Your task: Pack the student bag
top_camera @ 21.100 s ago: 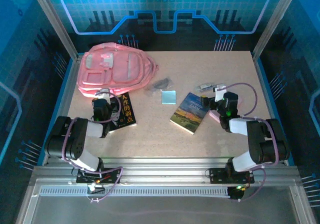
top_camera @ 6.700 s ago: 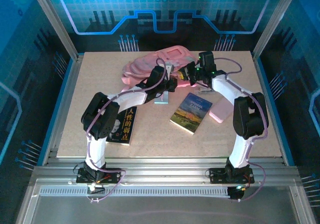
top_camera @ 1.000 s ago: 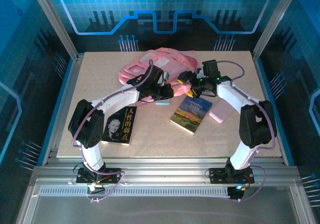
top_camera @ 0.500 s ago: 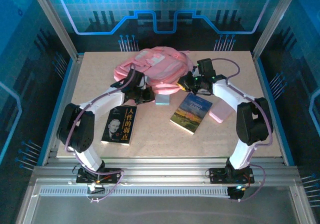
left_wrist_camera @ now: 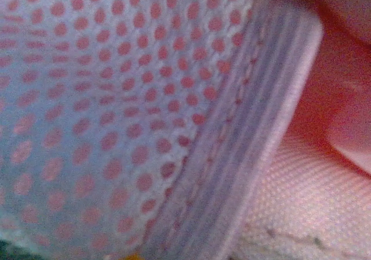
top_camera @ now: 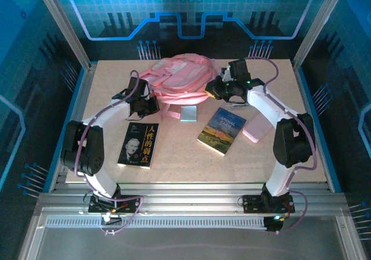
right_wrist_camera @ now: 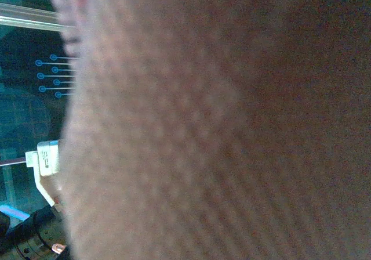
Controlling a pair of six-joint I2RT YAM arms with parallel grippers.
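Observation:
The student bag [top_camera: 177, 75], pink with pale patches, lies at the back middle of the table. My left gripper [top_camera: 147, 104] sits at its front left corner, shut on a pink strap [top_camera: 165, 106] that runs back to the bag. The left wrist view has the bag's dotted mesh [left_wrist_camera: 116, 97] and a padded strap edge [left_wrist_camera: 249, 144] right against the lens, hiding the fingers. My right gripper [top_camera: 212, 90] is sunk into the bag's right edge, shut on the fabric. Pink cloth of the bag [right_wrist_camera: 220, 132] lies against the right wrist camera.
A dark book [top_camera: 139, 145] lies front left, and a landscape-cover book [top_camera: 221, 130] front right. A pink flat case [top_camera: 257, 127] is under the right arm. A small pale blue square [top_camera: 188, 114] sits just before the bag. The left arm's white wrist camera shows beyond the cloth.
My left gripper has swung left across the table with the strap. My right gripper has shut at the bag's right edge.

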